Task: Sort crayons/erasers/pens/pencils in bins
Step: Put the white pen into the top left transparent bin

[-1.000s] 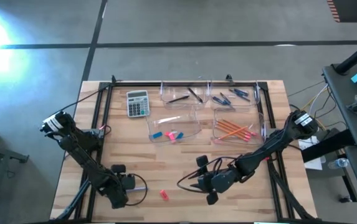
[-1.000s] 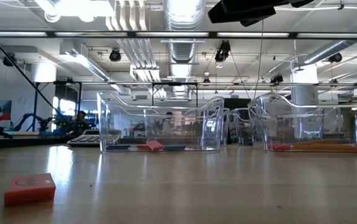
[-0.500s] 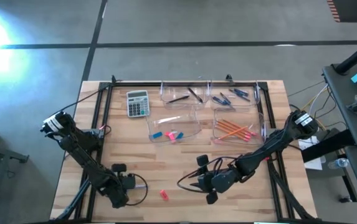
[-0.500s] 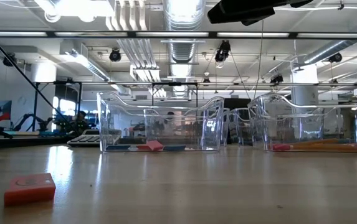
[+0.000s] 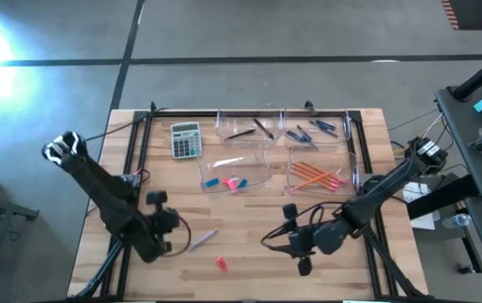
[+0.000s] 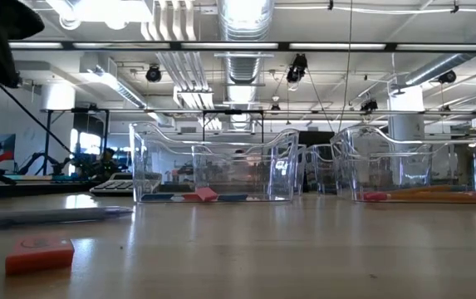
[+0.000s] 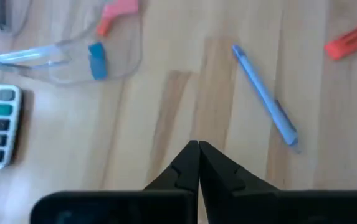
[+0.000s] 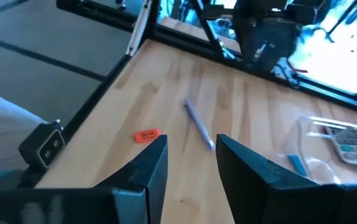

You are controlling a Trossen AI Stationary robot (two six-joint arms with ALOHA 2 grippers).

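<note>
A light blue pen [image 5: 203,240] [image 7: 265,106] lies flat on the wood, slanted, just right of my left gripper [image 5: 172,222] [image 7: 198,147], which is shut with nothing between its fingers. A red-pink eraser [image 5: 221,263] [image 6: 40,252] lies flat nearer the front edge. My right gripper [image 5: 289,241] [image 8: 190,152] hovers open right of both, its fingers pointing toward the pen [image 8: 199,124] and eraser [image 8: 147,135]. Four clear bins stand at the far side: orange pencils [image 5: 315,175] in one, pink and blue erasers [image 5: 226,182] in another.
A grey calculator [image 5: 186,140] sits at the far left beside the bins. The two far bins [image 5: 245,128] [image 5: 318,129] hold dark and blue sticks. Black frame rails [image 5: 140,151] run along the table's sides. Bare wood stretches between the bins and the front edge.
My left gripper has drawn back toward the far edge and risen, its arm swinging up. The pen, earlier lying straight out from that gripper, now lies slanted a little farther right and shows in the low view. My right gripper has shifted toward the right edge.
</note>
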